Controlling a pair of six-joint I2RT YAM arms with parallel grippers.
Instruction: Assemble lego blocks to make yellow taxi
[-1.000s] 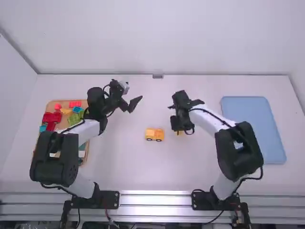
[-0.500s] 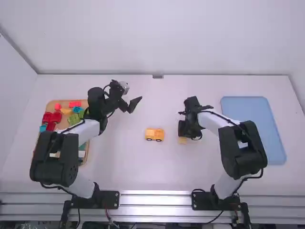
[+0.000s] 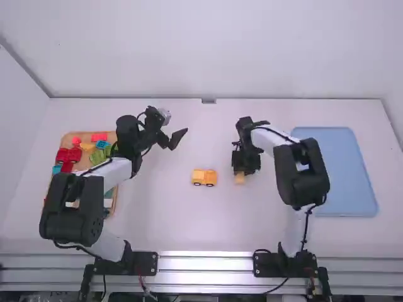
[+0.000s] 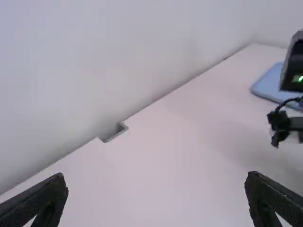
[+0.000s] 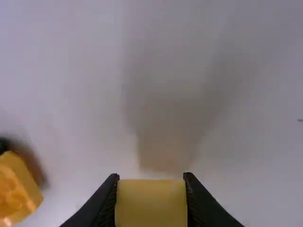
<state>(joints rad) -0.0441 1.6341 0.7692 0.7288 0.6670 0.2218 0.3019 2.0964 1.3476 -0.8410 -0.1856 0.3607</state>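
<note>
Right now, the right claw [image 3: 239,173] is pinching 1 yellow block [image 5: 151,203] between its 2 fingers, with the block's sides against the fingertips. It holds the block over the white bench [image 3: 182,220], and a dim shadow lies on the surface there. Near it, on the robot's left, the yellow toy taxi [image 3: 204,177] sits upright on the bench with 2 dark wheels showing, apart from the held block. Farther to the left and farther from the arm bases than the taxi, the left claw [image 3: 179,138] hangs with its 2 fingers spread wide and nothing between them. At the bench's left side, partly under the left arm, is a tan tray [image 3: 80,165] of red, green, blue and yellow blocks; a blue tray [image 3: 334,170] lies at the right side.
</note>
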